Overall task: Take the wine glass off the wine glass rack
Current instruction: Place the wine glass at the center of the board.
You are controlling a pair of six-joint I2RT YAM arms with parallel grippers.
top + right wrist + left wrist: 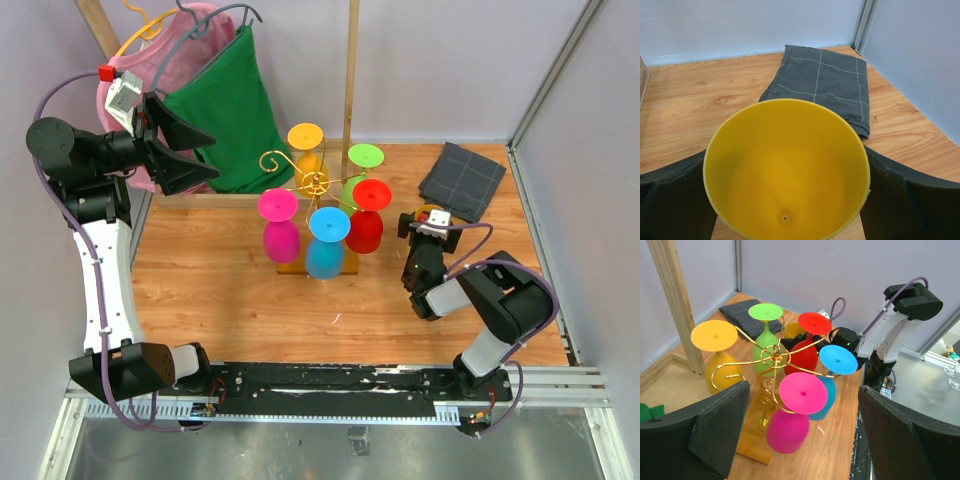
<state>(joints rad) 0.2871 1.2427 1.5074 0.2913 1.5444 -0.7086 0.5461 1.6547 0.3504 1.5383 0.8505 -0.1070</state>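
The gold wire wine glass rack stands mid-table on its wooden base. Upside-down glasses hang from it: yellow, green, red, blue and pink. Another yellow wine glass sits upright off the rack, right of it, between the fingers of my right gripper. Its rim hides where the pads meet the bowl. My left gripper hangs open and empty, high to the left of the rack.
A folded grey cloth lies at the back right corner. A wooden clothes frame with green and pink garments stands behind the rack. Walls close the back and right sides.
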